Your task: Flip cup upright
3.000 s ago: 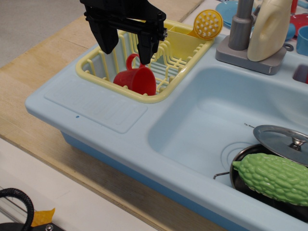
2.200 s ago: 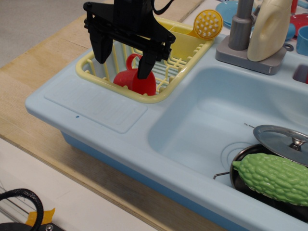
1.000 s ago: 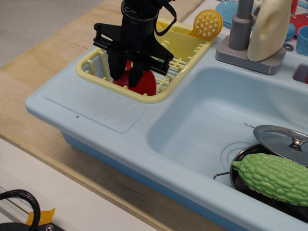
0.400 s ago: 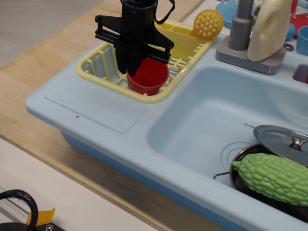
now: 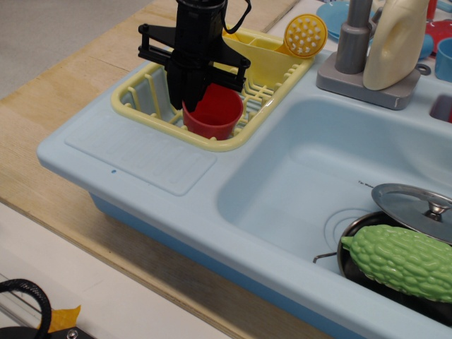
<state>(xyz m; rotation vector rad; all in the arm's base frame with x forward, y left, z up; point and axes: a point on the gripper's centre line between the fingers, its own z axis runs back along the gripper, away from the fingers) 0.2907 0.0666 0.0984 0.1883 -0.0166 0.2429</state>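
Observation:
The red cup (image 5: 214, 114) stands mouth up in the yellow dish rack (image 5: 138, 106), at its front right. Its handle is hidden behind the gripper. My black gripper (image 5: 188, 97) reaches down from above at the cup's left rim. Its fingers are close together and seem shut on the cup's rim or handle.
The rack sits on the light blue toy sink unit (image 5: 141, 159). A yellow scrubber (image 5: 305, 34) leans at the rack's back right. A grey faucet (image 5: 353, 42) and cream bottle (image 5: 395, 42) stand behind the basin. A pot lid (image 5: 413, 205) and green bumpy gourd (image 5: 399, 261) lie in the basin.
The gripper came down open over the cup lying on its side, closed on it, and turned it mouth up. Since the last frame the cup moved slightly left and up.

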